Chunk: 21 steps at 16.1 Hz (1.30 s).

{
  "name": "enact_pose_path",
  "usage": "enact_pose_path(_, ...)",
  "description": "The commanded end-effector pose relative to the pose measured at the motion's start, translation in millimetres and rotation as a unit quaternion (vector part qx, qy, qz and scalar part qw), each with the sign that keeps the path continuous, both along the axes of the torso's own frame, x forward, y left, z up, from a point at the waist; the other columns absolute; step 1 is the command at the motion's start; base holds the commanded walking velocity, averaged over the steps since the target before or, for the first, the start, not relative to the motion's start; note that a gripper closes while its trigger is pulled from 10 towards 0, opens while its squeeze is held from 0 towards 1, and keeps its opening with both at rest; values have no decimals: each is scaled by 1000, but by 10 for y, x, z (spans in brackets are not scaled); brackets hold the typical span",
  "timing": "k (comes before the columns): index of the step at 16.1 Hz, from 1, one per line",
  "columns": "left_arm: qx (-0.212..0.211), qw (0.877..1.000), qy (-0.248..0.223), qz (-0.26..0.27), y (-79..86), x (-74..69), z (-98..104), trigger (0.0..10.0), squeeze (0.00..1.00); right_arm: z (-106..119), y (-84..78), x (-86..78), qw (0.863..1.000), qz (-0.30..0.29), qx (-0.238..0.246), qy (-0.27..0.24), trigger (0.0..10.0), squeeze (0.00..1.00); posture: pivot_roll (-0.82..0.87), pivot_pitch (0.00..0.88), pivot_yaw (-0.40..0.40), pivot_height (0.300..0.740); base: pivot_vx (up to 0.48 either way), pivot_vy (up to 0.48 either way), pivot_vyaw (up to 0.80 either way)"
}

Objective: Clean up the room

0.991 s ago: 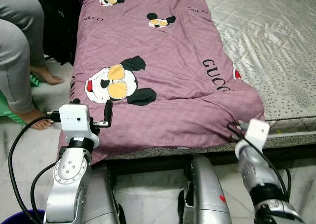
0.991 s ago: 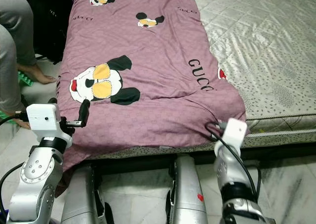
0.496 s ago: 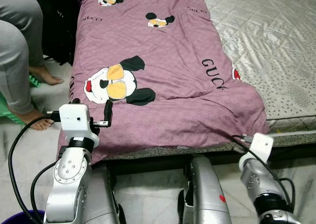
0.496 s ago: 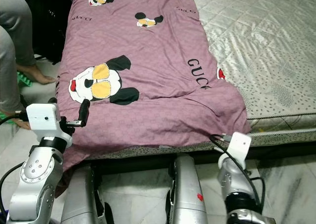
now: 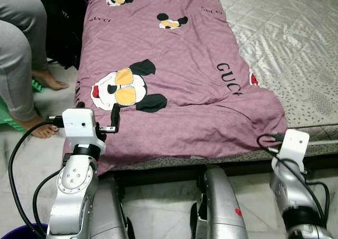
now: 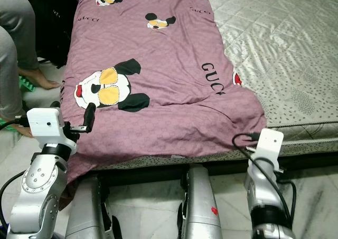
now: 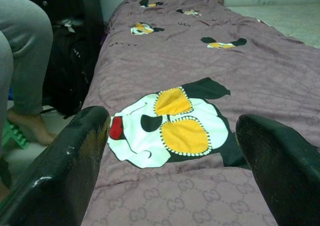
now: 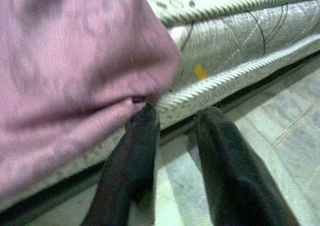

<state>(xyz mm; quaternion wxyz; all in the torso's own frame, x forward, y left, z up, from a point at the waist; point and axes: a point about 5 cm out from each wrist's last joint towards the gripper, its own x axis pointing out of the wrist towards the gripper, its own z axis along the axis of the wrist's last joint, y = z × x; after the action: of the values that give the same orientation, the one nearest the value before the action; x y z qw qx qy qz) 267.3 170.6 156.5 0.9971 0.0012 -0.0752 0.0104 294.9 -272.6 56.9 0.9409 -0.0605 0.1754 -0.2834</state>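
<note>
A purple blanket (image 5: 174, 65) printed with cartoon mice lies lengthwise along the left half of the bed, its near end draped over the mattress edge. My left gripper (image 7: 172, 123) is open and hovers over the blanket's near left part, close to the big mouse print (image 7: 172, 128). The right gripper (image 8: 179, 113) is low at the bed's front edge, beside the blanket's near right corner (image 8: 150, 94). Its fingers (image 8: 125, 161) stand a little apart with nothing between them, and one fingertip touches the hanging cloth. My right wrist (image 5: 293, 144) sits just right of that corner.
The grey quilted mattress (image 5: 296, 49) fills the right half of the bed, with a corded rim (image 8: 235, 76). A person's legs (image 5: 21, 49) and bare feet stand on the floor at the left, by a black bag (image 5: 66, 28). A purple bucket rim (image 5: 16, 232) lies below my left arm.
My right arm has drawn back from the blanket's near right corner, rising a little and shifting to the right. The left arm has hardly moved.
</note>
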Motion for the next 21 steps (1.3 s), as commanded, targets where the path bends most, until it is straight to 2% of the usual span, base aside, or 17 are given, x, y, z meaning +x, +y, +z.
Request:
enact_pose_path(1,-4,1000,3,2,21,-12,-22,10000,0,-78,-39,-118,1000,-9,-6,20,10000,1000,7,167,-3,524,0,0,0)
enact_pose_path(3,-4,1000,3,3,26,-11,-25,10000,0,-144,-116,-323,999,-16,-18,39,10000,1000,1,168,-4,524,0,0,0)
enact_pose_path(4,-4,1000,3,3,28,-10,-25,10000,0,-111,-155,-366,999,-17,-31,34,10000,1000,-6,171,-1,524,0,0,0)
enact_pose_path(5,-5,1000,3,3,24,-6,-27,10000,0,75,-211,-347,997,4,-79,-6,10000,1000,-10,172,3,524,0,0,0)
enact_pose_path(6,-6,1000,3,0,13,5,-32,10000,0,379,-154,-257,991,34,-110,-73,10000,1000,-25,171,12,524,0,0,0)
enact_pose_path(8,-9,1000,3,-8,-27,31,-40,10000,0,829,41,-67,975,81,-126,-165,10000,1000,-34,166,18,524,0,0,0)
enact_pose_path(9,-10,1000,1,-12,-50,50,-25,10000,0,1035,162,48,966,101,-116,-210,10000,1000,-33,166,18,524,0,0,0)
enact_pose_path(10,-11,1000,0,-12,-58,51,-20,10000,0,1115,236,96,960,117,-111,-228,10000,1000,-28,165,18,524,0,0,0)
enact_pose_path(11,-11,1000,-2,-13,-66,47,-13,10000,0,1169,409,172,953,160,-84,-245,10000,1000,-27,167,17,524,0,0,0)
enact_pose_path(12,-12,1000,-3,-13,-74,28,-6,10000,0,1079,725,273,943,233,-12,-237,10000,1000,-20,177,13,524,0,0,0)
enact_pose_path(13,-13,1000,-2,-13,-79,17,-8,10000,0,997,878,314,937,269,21,-222,10000,1000,-15,182,10,524,0,0,0)
enact_pose_path(14,-15,1000,-1,-13,-93,-20,-8,10000,0,891,1142,378,921,328,55,-203,10000,1000,5,203,3,524,0,0,0)
enact_pose_path(17,-14,1000,4,-8,-64,-117,-5,10000,0,836,1365,452,909,359,85,-193,10000,1000,32,240,-6,524,0,0,0)
enact_pose_path(18,-12,1000,10,4,-18,-193,-25,10000,0,839,1521,533,902,374,99,-193,10000,1000,43,265,-7,524,0,0,0)
enact_pose_path(19,-13,1000,15,8,-7,-235,-34,10000,0,844,1593,566,898,380,105,-194,10000,1000,50,275,-7,524,0,0,0)
enact_pose_path(21,-11,1000,25,2,-46,-321,-29,10000,0,836,1781,657,890,398,119,-186,10000,1000,90,315,-6,524,0,0,0)
